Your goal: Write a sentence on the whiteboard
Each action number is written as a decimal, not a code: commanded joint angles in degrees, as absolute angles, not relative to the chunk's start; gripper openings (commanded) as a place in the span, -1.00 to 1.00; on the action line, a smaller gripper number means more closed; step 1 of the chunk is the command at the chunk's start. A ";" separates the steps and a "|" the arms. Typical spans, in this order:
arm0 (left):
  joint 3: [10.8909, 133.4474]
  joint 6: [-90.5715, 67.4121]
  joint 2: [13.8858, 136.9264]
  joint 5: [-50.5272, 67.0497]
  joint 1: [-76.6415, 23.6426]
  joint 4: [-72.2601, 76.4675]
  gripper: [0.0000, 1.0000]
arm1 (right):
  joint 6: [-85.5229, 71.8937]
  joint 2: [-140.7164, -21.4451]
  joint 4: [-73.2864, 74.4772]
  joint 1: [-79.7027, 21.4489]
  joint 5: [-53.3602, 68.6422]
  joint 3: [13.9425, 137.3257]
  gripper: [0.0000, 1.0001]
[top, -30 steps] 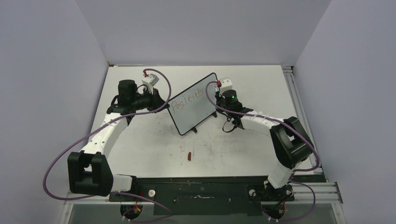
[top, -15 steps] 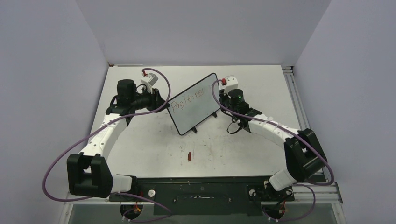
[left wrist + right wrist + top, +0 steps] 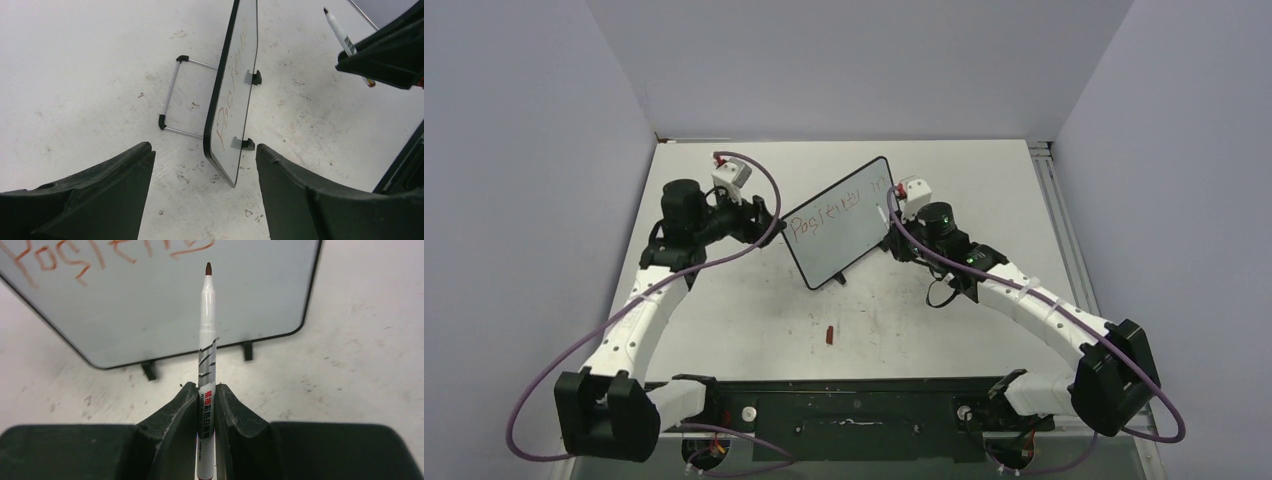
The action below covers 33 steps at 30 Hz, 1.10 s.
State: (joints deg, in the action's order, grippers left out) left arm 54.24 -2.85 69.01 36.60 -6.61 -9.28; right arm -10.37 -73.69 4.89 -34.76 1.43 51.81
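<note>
My right pincer (image 3: 206, 390) is clamped on the slim white marker with the reddish tip (image 3: 206, 330), which hovers just off the small black-framed whiteboard (image 3: 839, 225). The board stands tilted on the smudged white tabletop (image 3: 754, 300), between my arms. My left pincer (image 3: 202, 147) gapes empty beside the board's edge. One slanted line of the reddish handwritten sentence (image 3: 100, 252) shows, so I judge the writing half done. Next, the tip draws away from the board.

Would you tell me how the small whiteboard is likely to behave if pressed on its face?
The whiteboard looks stiff: its thin framed panel is flat. It probably slides or tips easily, resting on two small feet and a thin wire prop. Being glossy, it may let the marker tip skid.
</note>
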 commanded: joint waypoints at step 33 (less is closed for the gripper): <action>42.60 14.40 44.48 2.79 -74.29 -22.90 0.20 | -22.86 -72.99 40.99 -55.44 46.00 63.13 -0.89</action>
State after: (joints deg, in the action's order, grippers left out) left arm 40.77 13.74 43.90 4.73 -73.43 -23.81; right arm -24.38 -72.58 40.14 -54.17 45.15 59.37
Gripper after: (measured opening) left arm 0.620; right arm 0.161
